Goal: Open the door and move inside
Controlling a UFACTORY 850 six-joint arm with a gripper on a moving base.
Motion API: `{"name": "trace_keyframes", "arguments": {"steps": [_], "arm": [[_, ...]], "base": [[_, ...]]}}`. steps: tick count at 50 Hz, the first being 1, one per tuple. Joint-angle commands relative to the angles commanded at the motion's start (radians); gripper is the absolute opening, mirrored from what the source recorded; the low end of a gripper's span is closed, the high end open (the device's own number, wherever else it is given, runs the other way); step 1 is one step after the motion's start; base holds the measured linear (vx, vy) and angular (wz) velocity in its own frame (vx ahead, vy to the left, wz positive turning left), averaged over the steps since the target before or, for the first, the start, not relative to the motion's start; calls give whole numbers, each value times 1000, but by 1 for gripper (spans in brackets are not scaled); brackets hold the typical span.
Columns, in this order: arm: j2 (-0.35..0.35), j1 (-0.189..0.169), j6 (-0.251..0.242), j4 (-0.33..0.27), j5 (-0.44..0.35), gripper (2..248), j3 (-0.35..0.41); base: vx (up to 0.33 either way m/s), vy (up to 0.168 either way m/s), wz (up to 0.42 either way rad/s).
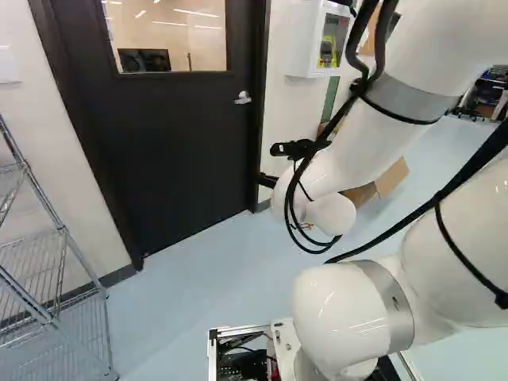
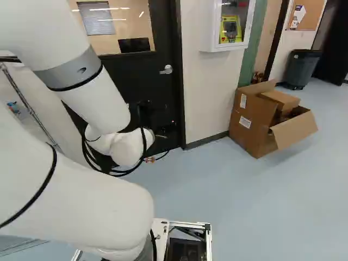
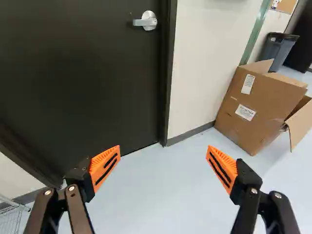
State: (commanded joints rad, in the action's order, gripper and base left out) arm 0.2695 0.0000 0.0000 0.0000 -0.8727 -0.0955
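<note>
Plainly, door handle (image 3: pixel 147 21) beyond jaws (image 2: pixel 167 129).

Black door (image 1: pixel 182 159), pale blue floor (image 2: pixel 234 201), orange pads (image 3: pixel 101 162).
The door is plain black, its handle (image 3: pixel 147 21) silver; the wall (image 3: pixel 195 73) is off-white above a dark grey baseboard (image 3: pixel 192 134). White fills the arm (image 1: pixel 353 151), ringed by grey bands (image 1: pixel 405 99) and black cables (image 1: pixel 355 51). Black slots stripe the finely ribbed pads, set on black fingers (image 3: pixel 247 183). The box (image 2: pixel 253 117) is brown with white labels (image 3: pixel 245 112), the bin (image 2: pixel 302 68) grey, the boxed device (image 2: pixel 230 30) yellow, and the shelving (image 1: pixel 63 230) a silver wire grid.
</note>
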Motion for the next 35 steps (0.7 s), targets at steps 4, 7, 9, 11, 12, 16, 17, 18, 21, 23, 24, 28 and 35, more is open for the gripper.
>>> {"name": "trace_keyframes", "arguments": {"steps": [4, 7, 9, 11, 12, 16, 17, 18, 21, 23, 24, 28, 35], "arm": [[0, 0, 0, 0, 0, 247, 0], [0, 0, 0, 0, 0, 247, 0], [0, 0, 0, 0, 0, 247, 0], [0, 0, 0, 0, 0, 247, 0], [0, 0, 0, 0, 0, 247, 0], [0, 0, 0, 0, 0, 247, 0], [0, 0, 0, 0, 0, 247, 0], [0, 0, 0, 0, 0, 247, 0], [0, 0, 0, 0, 0, 247, 0], [0, 0, 0, 0, 0, 247, 0], [0, 0, 0, 0, 0, 247, 0], [0, 0, 0, 0, 0, 247, 0], [0, 0, 0, 0, 0, 247, 0]], "base": [[181, -54, 6], [189, -52, 70], [177, -41, 154], [199, -23, 191], [172, -15, 193], [180, -13, 237], [175, -14, 249], [175, -17, 248], [193, -11, 290], [179, -2, 282], [180, 0, 295], [178, 8, 297], [175, 7, 290]]}}
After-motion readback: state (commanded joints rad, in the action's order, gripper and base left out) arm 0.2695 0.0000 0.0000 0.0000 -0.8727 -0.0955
